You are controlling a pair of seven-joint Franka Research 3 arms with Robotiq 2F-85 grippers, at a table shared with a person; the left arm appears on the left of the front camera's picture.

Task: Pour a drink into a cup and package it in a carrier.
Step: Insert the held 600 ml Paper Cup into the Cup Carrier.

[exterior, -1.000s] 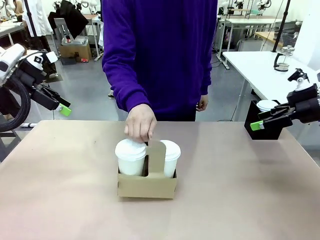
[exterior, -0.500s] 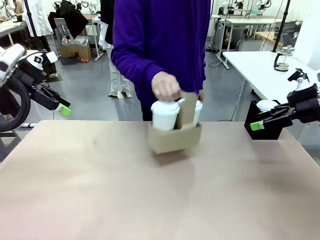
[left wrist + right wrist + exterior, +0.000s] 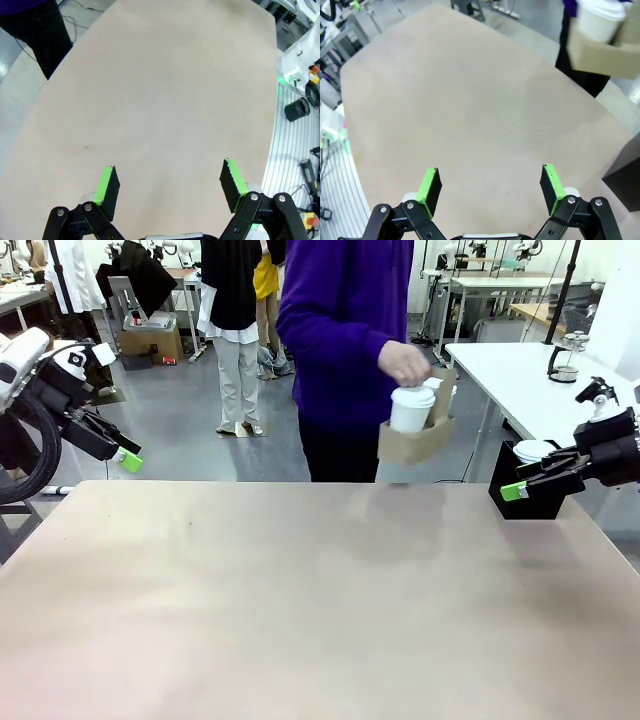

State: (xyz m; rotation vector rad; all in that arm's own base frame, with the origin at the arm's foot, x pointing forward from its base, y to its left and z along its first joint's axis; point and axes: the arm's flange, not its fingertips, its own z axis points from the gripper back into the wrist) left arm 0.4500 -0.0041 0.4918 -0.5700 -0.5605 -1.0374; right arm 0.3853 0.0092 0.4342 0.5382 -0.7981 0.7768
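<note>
No brand, label or legible writing on the cup (image 3: 411, 408), the carrier (image 3: 415, 440) or the black box (image 3: 528, 492).

Beyond the far edge of the table (image 3: 300, 600), toward its right end: a person in a purple sweater (image 3: 340, 330), hand (image 3: 405, 364) closed over the carrier's upright centre handle, forearm bent across the body, the brown cardboard carrier hanging in the air, tilted, well clear of the tabletop. In the carrier: a tall white lidded cup in the near slot, a second white cup partly hidden behind the handle.

At the table's left edge: left gripper (image 3: 125, 455) raised above the surface, fingers angled down and toward the table, green pad tip showing. Seen from the left wrist: left gripper (image 3: 170, 187) with jaws spread wide, nothing between the green pads, bare tan tabletop beneath.

At the table's right edge: right gripper (image 3: 518, 487) raised, pointing inward and down, in front of the black box that sits on the table's far right corner. Seen from the right wrist: right gripper (image 3: 490, 187) with jaws likewise spread wide and empty above the tabletop, and in the upper right corner the cup (image 3: 599, 20) and carrier (image 3: 605, 50) from slightly above and to the side, plus a dark corner of the box (image 3: 626, 175) at the right border.

On a white side table past the box: a glass pot (image 3: 568, 358) with a metal top; its contents too small to make out.
</note>
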